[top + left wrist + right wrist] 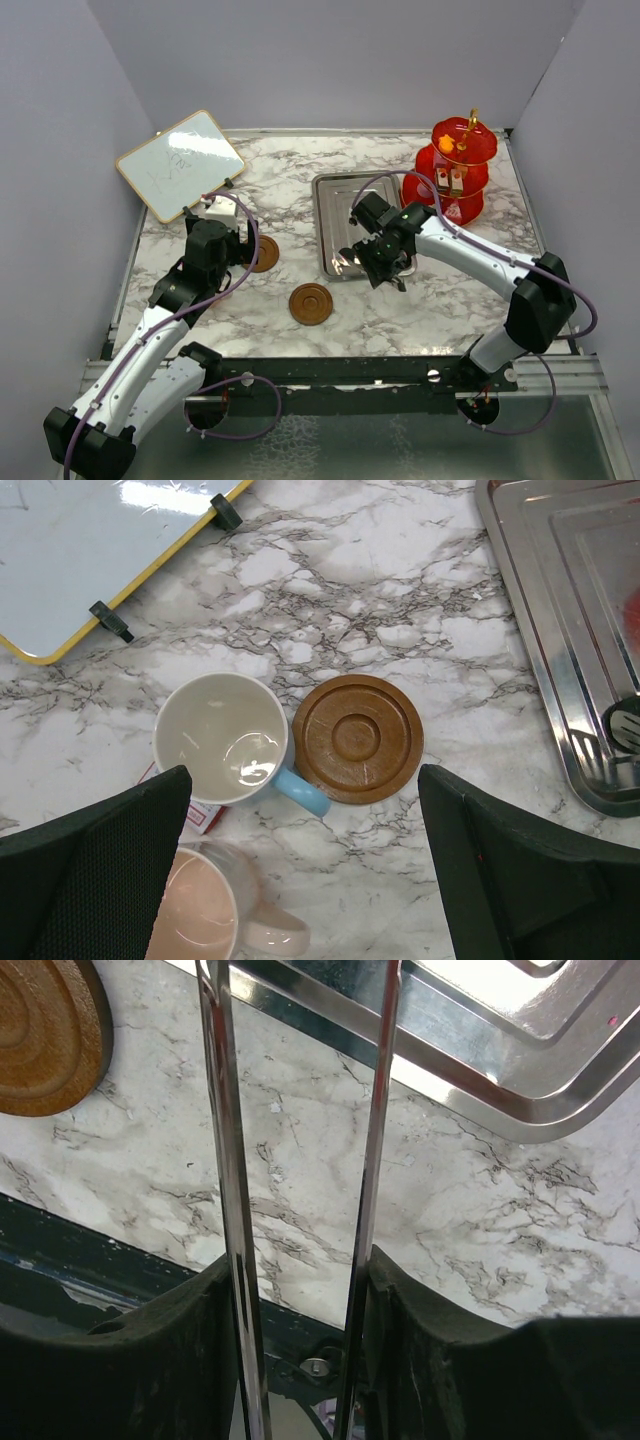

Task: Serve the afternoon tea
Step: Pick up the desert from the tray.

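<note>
A white cup (222, 738) stands upright beside a brown saucer (358, 738), with its handle touching the saucer's rim. A pink cup (195, 915) stands just nearer. My left gripper (305, 880) is open above them and holds nothing; it also shows in the top view (215, 245). My right gripper (300, 1330) is shut on steel tongs (225, 1160), over the table by the tray's near edge (380, 265). A second saucer (311, 303) lies mid-table. The red three-tier stand (460, 170) is at the back right, with small cake pieces (447, 145) on its tiers.
A rectangular steel tray (335, 195) lies in the middle towards the back. A wood-framed whiteboard (180, 163) leans at the back left. A small red and white card (205, 815) lies under the white cup. The table's dark front rail (60, 1250) runs along its near edge.
</note>
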